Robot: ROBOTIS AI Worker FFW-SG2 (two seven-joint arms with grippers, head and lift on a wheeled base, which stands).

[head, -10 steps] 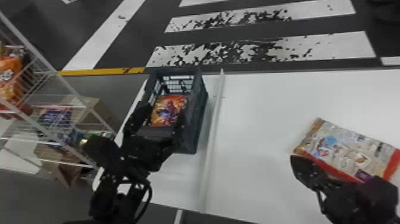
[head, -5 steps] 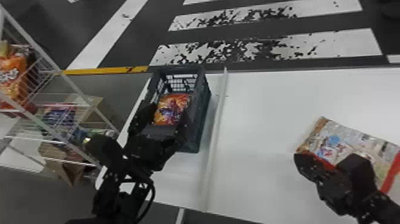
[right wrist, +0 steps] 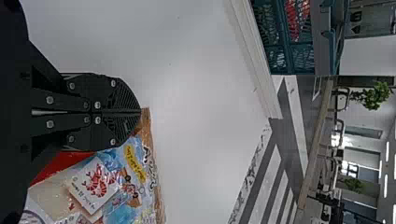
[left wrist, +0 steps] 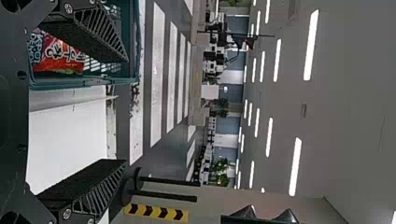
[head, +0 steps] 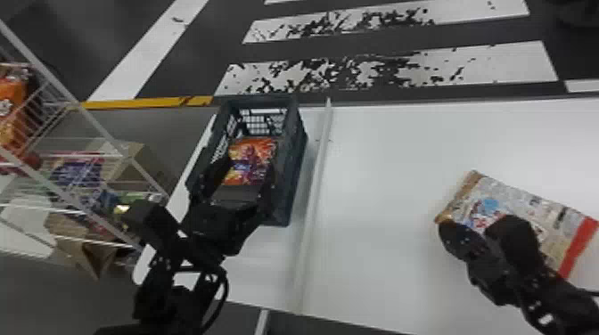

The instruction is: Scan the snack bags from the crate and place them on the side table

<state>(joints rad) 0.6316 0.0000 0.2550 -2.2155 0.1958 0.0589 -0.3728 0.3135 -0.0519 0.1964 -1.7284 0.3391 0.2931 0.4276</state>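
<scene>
Both arms (head: 156,276) are black, the left with a looped cable (head: 226,287); silver screws (right wrist: 50,123) dot the ribbed black jaws.

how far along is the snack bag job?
Out of the crate: one pale bag with a red end, flat on the white table; can't tell if it's scanned. In hand: nothing visible; left gripper is open at the crate, right gripper shut over the pale bag's edge. Left: at least one red-orange bag in the crate.
</scene>
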